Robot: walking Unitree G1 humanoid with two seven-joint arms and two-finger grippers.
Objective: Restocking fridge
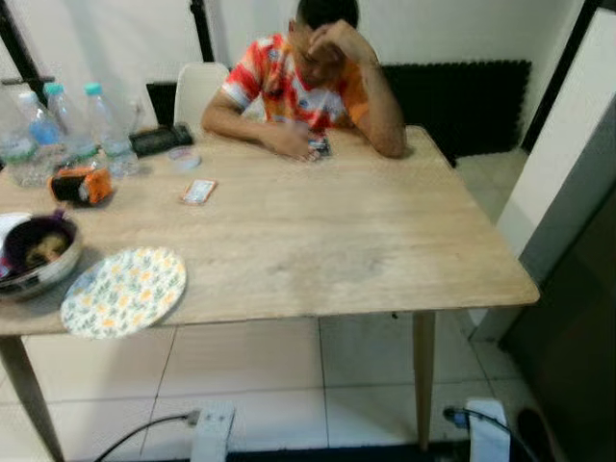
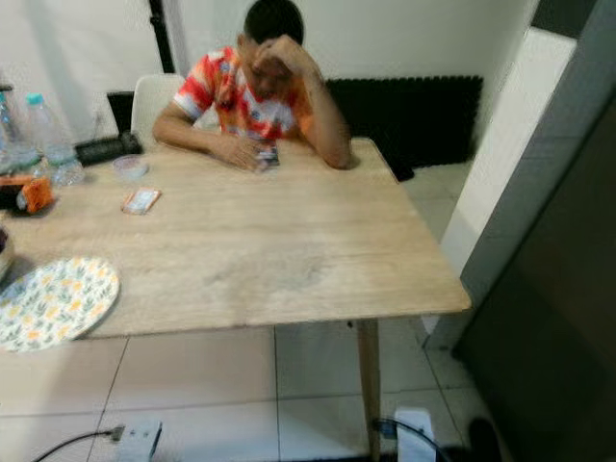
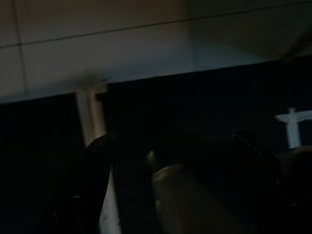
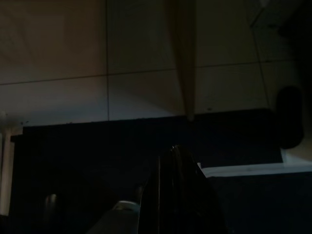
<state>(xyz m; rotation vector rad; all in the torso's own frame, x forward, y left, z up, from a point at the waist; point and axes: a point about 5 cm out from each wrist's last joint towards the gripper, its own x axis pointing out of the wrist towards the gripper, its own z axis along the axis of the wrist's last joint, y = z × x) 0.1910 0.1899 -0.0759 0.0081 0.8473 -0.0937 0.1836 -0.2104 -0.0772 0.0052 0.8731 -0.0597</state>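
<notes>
- while the robot faces the table [image 1: 318,250], water bottles [image 1: 67,130] stand grouped at its far left corner, likely stock awaiting the fridge.
- a flowered plate [image 1: 123,291] overhangs the near edge.
- a person [image 1: 308,82] sits opposite.
- both arms hang low in shade; i cannot tell either gripper's opening.

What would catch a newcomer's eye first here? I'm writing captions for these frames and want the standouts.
The eye goes first to the person in an orange patterned shirt, seated at the far side of the wooden table, head propped on one hand. Next comes the floral plate hanging over the table's near left edge beside a metal bowl. Clear water bottles cluster at the far left corner.
</notes>
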